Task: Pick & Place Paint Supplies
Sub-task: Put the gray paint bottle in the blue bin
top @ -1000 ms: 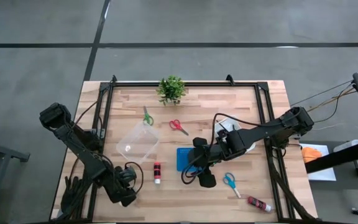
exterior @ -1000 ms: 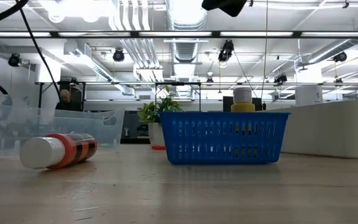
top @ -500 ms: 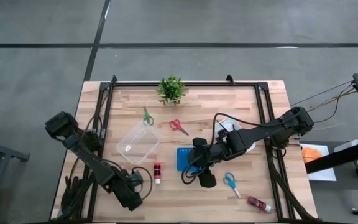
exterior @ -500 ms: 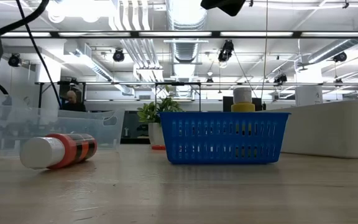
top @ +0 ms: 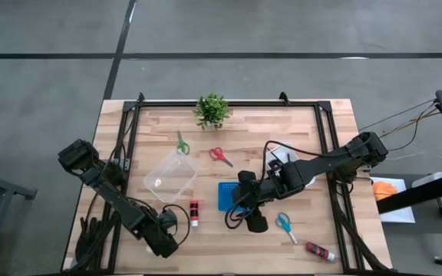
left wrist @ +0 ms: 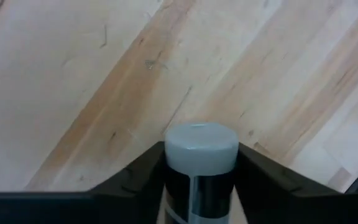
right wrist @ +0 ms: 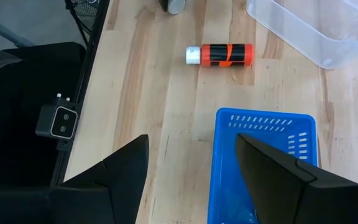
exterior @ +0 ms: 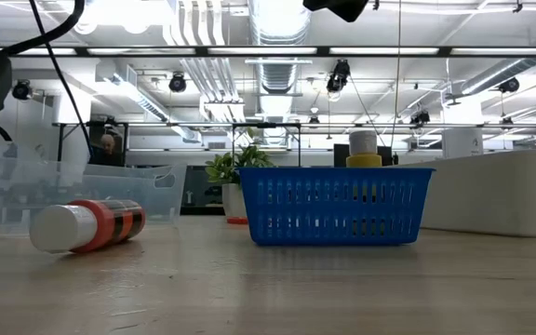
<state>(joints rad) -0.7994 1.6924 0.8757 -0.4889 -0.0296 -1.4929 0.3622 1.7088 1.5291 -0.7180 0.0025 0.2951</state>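
A black paint bottle with a white cap point(left wrist: 201, 144) sits between the fingers of my left gripper point(left wrist: 201, 163), which is shut on it near the table's front left point(top: 163, 239). The gripper hides the bottle in the high view. A red-orange bottle point(top: 194, 212) lies on its side on the table between the clear container point(top: 169, 175) and the blue basket point(top: 229, 195). My right gripper point(right wrist: 191, 177) hangs open above the basket's near end point(top: 253, 221) with nothing between its fingers. My left gripper pinches the black bottle between its two fingers, on the two sides of the body just below the white cap point(left wrist: 174, 180). The fingers point(left wrist: 138, 177) come steeply from above. The cap end sticks out beyond them; the rest of the bottle is hidden under the gripper.
Green scissors point(top: 181, 143) and red scissors point(top: 221, 156) lie behind the container. Blue scissors point(top: 285, 225) and another red bottle point(top: 321, 251) lie at the front right. A small plant point(top: 212, 110) stands at the far edge. A person point(exterior: 108, 146) shows far behind the table.
My left gripper has moved a little toward the table's near right and come down lower. The red-orange bottle, the basket and my right gripper have stayed where they were.
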